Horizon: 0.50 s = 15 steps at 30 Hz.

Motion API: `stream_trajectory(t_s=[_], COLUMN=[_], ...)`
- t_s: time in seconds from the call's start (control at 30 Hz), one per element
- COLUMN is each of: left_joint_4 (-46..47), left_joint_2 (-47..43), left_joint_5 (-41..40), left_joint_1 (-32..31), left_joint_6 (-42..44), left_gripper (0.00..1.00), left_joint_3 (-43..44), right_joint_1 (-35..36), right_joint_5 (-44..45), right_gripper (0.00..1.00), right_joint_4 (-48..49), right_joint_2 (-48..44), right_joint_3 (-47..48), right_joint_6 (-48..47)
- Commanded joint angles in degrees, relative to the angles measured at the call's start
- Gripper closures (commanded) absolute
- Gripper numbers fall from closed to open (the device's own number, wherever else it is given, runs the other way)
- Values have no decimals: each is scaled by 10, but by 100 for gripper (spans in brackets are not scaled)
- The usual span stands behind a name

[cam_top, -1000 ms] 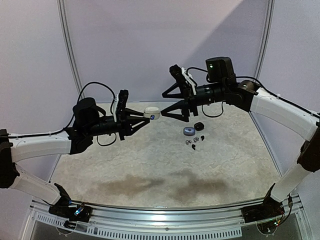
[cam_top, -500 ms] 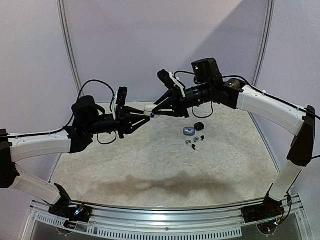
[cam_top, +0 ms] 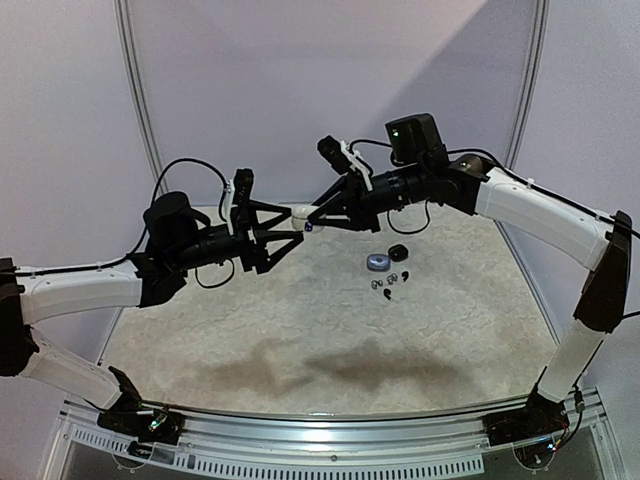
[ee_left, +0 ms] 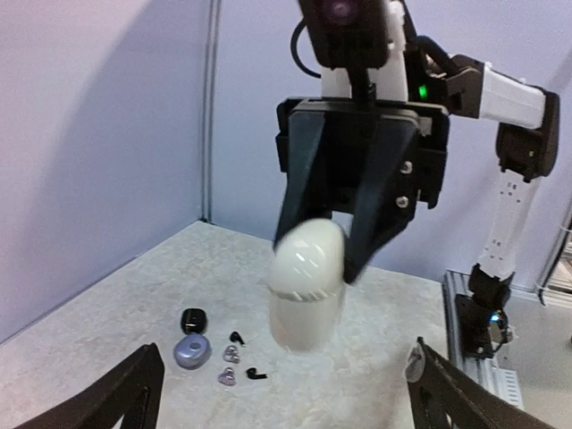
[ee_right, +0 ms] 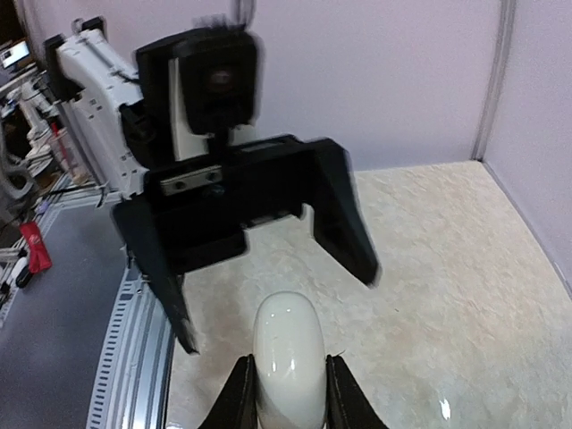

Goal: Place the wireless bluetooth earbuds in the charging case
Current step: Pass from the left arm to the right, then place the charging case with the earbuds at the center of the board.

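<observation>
One glossy oval white case (ee_right: pixel 288 353) in right pincer (ee_right: pixel 290 393); left pincer (ee_left: pixel 286 350) spread.

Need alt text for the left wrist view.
The right gripper hangs in mid-air, clamped on a white charging case and facing the camera. The left gripper is open, its fingers at the bottom corners, clear of it. On the table below lie a black case, a bluish round case and several tiny earbuds.

The case (cam_top: pixel 301 212) hangs over my table (cam_top: pixel 300 340), left gripper (cam_top: pixel 295 226) at its 8 o'clock, right gripper (cam_top: pixel 313 219) at 2. On the table, a small case (cam_top: pixel 398 251) lies at 1 o'clock of a round case (cam_top: pixel 377 263), earbuds (cam_top: pixel 386 285) at 5.
</observation>
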Motion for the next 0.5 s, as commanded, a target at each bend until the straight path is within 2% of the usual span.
stream_trajectory(t_s=[0.0, 0.07, 0.17, 0.3, 0.47], left_joint_4=[-17, -24, -29, -37, -40], left_joint_2=[-14, -19, -27, -38, -42], left_joint_5=[-120, -145, -152, -154, -159], left_joint_1=[-9, -11, -14, -16, -16], left_joint_6=[39, 50, 56, 55, 58], left_gripper=[1, 1, 1, 1, 1], left_joint_3=[-8, -13, -21, -30, -34], right_joint_1=[-115, -191, -294, -375, -432], right_joint_5=[112, 130, 85, 140, 148], right_gripper=[100, 100, 100, 100, 100], right_joint_4=[10, -2, 22, -1, -14], right_joint_2=[22, 43, 72, 107, 152], right_joint_3=[17, -3, -76, -130, -142], right_joint_6=[183, 309, 451, 463, 444])
